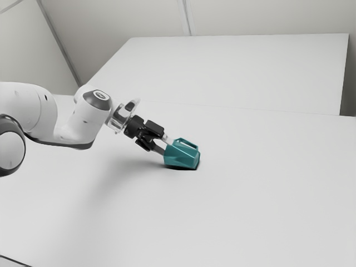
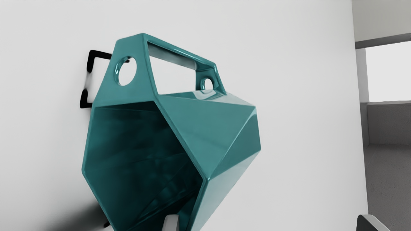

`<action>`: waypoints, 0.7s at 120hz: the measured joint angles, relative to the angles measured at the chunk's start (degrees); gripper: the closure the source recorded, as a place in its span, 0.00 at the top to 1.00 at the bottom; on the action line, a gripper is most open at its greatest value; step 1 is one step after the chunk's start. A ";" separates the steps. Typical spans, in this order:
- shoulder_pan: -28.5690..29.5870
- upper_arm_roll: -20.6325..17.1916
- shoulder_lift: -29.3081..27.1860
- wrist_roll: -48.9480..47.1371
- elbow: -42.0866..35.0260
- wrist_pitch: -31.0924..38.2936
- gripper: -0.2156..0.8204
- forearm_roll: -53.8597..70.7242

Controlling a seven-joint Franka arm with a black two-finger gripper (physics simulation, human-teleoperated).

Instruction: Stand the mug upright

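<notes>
has jaws apart at the tipped mug (image 2: 199, 128); could roll it by closing the gripper (image 1: 167, 146) on a slanted wall (image 2: 221, 189).

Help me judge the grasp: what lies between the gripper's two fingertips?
In the wrist view, part of the mug and a stretch of bare table lie between them.

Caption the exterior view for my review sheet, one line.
The black hand, fingers apart, at a teal mug lying on its side on a white table.
</notes>
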 joint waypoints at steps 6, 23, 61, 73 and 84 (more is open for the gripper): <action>-0.08 0.00 0.11 0.08 0.17 0.46 0.79 -0.14; -0.33 0.00 0.47 0.28 0.31 1.72 0.79 -0.98; -1.29 0.00 1.65 0.60 0.55 3.35 0.79 -2.39; -1.79 0.00 2.19 0.69 0.65 3.64 0.79 -2.92; -1.99 0.00 2.31 0.76 0.66 3.93 0.79 -3.24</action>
